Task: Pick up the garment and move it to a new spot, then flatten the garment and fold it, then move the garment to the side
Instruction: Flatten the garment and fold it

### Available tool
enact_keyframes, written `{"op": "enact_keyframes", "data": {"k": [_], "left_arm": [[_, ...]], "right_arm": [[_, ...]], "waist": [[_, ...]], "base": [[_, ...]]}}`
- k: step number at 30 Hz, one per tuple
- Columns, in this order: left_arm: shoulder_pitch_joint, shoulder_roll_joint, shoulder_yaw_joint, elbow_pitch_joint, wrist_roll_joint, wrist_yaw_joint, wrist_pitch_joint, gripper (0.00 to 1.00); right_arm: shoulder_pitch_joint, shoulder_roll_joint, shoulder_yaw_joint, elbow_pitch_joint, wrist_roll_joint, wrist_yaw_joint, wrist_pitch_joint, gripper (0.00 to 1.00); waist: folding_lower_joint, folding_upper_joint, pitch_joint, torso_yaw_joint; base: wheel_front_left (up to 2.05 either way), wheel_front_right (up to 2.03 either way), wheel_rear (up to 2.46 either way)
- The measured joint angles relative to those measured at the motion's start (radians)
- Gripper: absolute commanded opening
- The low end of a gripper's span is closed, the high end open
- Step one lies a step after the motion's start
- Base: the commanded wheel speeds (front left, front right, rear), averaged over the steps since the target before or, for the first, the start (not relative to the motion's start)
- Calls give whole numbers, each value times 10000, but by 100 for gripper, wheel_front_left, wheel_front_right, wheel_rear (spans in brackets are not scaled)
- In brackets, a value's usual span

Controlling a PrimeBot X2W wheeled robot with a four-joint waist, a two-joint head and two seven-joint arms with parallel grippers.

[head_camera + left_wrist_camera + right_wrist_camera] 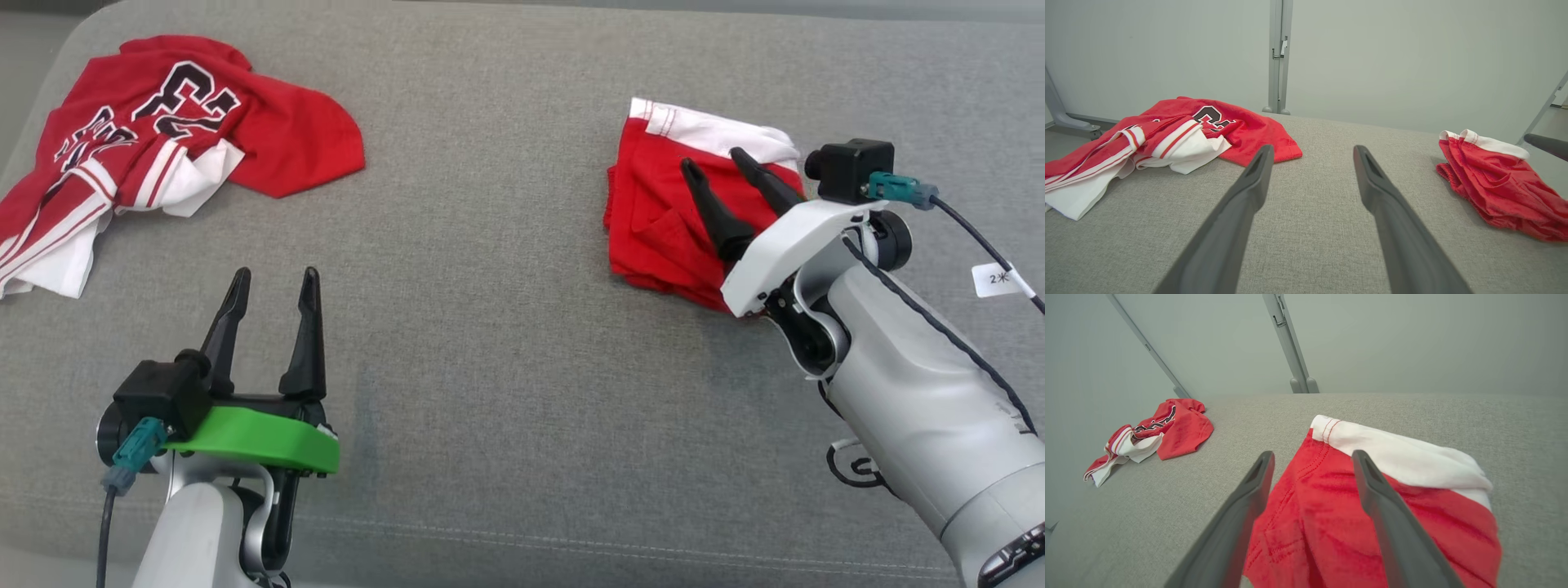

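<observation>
The right gripper [713, 158] sat closest in the right wrist view, its two dark fingers spread apart with nothing pinched between them, pointing toward 11 o'clock in the head view over the folded red garment [653, 220]. Whether the fingertips pressed on the cloth or hung just above it could not be told. That garment lay at about 2 o'clock on the grey cushion [506, 286], a compact red bundle with some wrinkles and a white band [710, 131] along its 12 o'clock edge. In the right wrist view the red cloth [1323, 514] showed between and beneath the fingers, and the white band [1404, 453] ran beyond the right-hand tip. The pale right forearm entered from 4 o'clock, with a black cable carrying a small white tag [998, 278] beside it. Well apart, at 7 o'clock, the left gripper [276, 273] hovered above bare cushion on its green mount, fingers wide and empty, pointing to 12 o'clock. At 10 o'clock, a crumpled red-and-white jersey [269, 139] with black numerals lay spread near the cushion's corner, far from the folded garment. From the left wrist view the jersey [1249, 126] sat at 10 o'clock and the folded garment [1494, 188] at 3 o'clock, with a grey metal post [1278, 57] standing against the pale wall behind.
</observation>
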Motion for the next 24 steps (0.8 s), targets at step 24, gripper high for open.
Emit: {"op": "enact_keyframes", "data": {"k": [24], "left_arm": [[979,125,589,-199,378,0,0,100]], "right_arm": [[2632,-984,-1914,-3534,-1246,-941,-506,100]], "waist": [[0,0,-1788,-2117]], "base": [[0,0,0]]}}
